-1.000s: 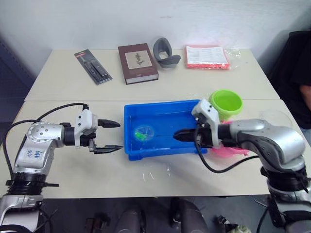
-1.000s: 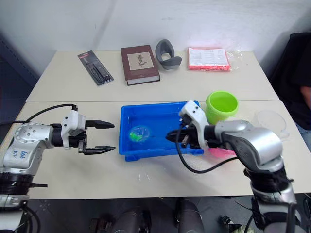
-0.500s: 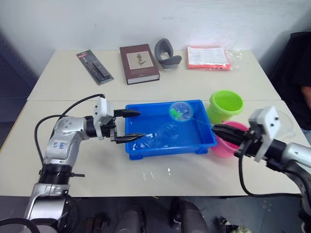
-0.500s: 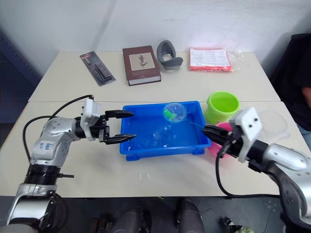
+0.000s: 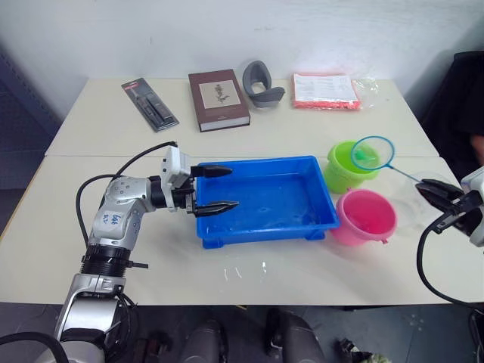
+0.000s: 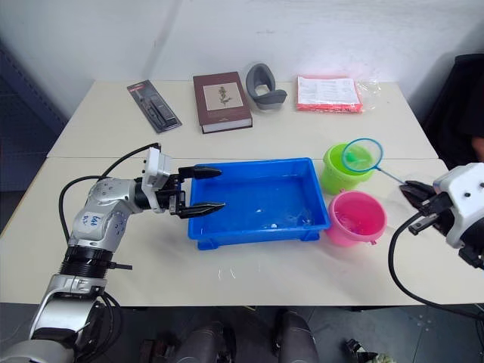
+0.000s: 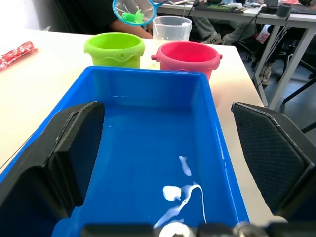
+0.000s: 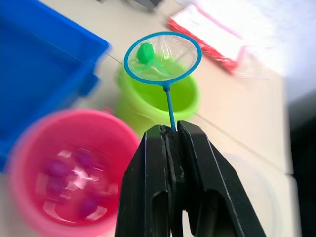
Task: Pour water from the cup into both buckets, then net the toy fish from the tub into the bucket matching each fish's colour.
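The blue tub point(image 5: 257, 162) lies mid-table with water in it. To its right stand the lime green bucket point(image 5: 339, 172) and the pink bucket point(image 5: 367, 216), which holds water and several purple fish point(image 8: 64, 170). My right gripper point(image 5: 423, 187) is shut on the net's thin handle. The net's blue hoop point(image 5: 372, 153) hangs just above the green bucket with a green toy fish point(image 8: 144, 52) in its mesh. My left gripper point(image 5: 234, 187) is open, its fingers straddling the tub's left end. The clear cup point(image 7: 171, 27) stands to the right of the buckets.
At the table's far edge lie a brown book point(image 5: 218, 98), a grey curved object point(image 5: 261, 82), a red-and-white packet point(image 5: 324, 89) and a black packaged tool point(image 5: 149, 103). Water drops point(image 5: 242, 268) dot the table in front of the tub. A person point(image 5: 475, 144) sits at the right edge.
My right gripper lifted the net with the green fish out of the tub and swung it right, over the green bucket. My left gripper moved up to the tub's left end.
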`<state>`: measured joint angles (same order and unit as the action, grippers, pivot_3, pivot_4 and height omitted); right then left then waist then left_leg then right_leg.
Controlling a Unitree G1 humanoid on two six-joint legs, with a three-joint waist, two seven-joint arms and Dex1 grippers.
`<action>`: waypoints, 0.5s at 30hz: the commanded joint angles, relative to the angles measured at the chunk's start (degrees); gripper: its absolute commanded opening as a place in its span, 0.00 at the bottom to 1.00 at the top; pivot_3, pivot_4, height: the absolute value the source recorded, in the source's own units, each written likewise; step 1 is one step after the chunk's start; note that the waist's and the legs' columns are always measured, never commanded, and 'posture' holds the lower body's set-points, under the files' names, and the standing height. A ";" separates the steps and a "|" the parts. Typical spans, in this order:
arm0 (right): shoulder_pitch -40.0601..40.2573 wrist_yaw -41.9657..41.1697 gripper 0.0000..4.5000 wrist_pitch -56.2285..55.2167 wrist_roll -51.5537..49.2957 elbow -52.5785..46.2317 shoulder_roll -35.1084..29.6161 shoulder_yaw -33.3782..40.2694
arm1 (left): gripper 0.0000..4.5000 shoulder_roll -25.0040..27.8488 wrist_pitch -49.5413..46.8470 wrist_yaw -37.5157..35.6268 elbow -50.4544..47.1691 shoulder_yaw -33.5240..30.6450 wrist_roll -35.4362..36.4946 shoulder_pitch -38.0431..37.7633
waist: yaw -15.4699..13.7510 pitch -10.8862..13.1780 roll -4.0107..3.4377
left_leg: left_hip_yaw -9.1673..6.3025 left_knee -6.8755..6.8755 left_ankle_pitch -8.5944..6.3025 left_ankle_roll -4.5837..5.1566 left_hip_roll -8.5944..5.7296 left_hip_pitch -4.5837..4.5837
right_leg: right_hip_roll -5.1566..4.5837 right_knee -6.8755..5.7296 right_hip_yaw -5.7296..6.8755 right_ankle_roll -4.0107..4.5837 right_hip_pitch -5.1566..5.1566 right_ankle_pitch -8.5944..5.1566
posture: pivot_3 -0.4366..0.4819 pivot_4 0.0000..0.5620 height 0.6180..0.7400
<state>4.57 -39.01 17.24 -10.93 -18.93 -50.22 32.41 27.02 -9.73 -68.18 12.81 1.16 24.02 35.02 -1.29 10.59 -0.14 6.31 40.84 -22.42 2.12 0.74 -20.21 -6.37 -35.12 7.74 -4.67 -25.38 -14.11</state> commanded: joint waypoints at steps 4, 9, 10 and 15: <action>-0.97 13.93 0.00 -31.17 24.46 12.74 -4.55 -8.25 | 0.99 -0.34 0.23 0.77 -2.39 -0.03 -0.04 -0.57 | 0.14 0.00 0.00 | 0.02 0.01 0.00 -0.01 0.03 0.00 | 0.00 -0.01 -0.01 0.00 0.00 0.00 | 0.48 0.27 1.00; -1.45 23.85 0.00 -42.05 37.59 17.70 -8.66 -11.12 | 0.99 -0.62 -0.23 1.40 -3.34 0.05 0.26 -1.04 | 0.05 0.01 -0.02 | 0.03 0.05 0.01 -0.02 0.04 -0.01 | -0.04 -0.02 -0.10 0.00 0.00 0.00 | 0.48 0.27 1.00; -1.41 25.41 0.00 -44.26 39.29 18.75 -9.48 -11.52 | 0.99 -0.74 -0.43 1.53 -3.74 0.19 0.34 -1.22 | 0.03 0.00 -0.02 | 0.01 0.08 0.01 -0.02 0.06 -0.03 | -0.04 -0.01 -0.12 0.00 0.00 0.00 | 0.48 0.27 1.00; -2.01 32.43 0.00 -49.73 45.49 21.59 -11.28 -11.63 | 0.99 -1.26 -1.12 2.07 -5.17 0.38 0.49 -1.93 | 0.06 0.01 -0.02 | -0.01 0.07 0.01 -0.02 0.06 -0.05 | -0.03 0.01 -0.17 0.00 0.01 0.00 | 0.48 0.27 1.00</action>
<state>3.26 -9.49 -30.71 33.08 2.39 -60.16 20.30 25.80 -10.93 -66.28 9.91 1.51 24.05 33.06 -1.22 10.60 -0.16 6.29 40.91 -22.41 2.10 0.80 -20.27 -6.40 -35.10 7.56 -4.67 -25.37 -14.11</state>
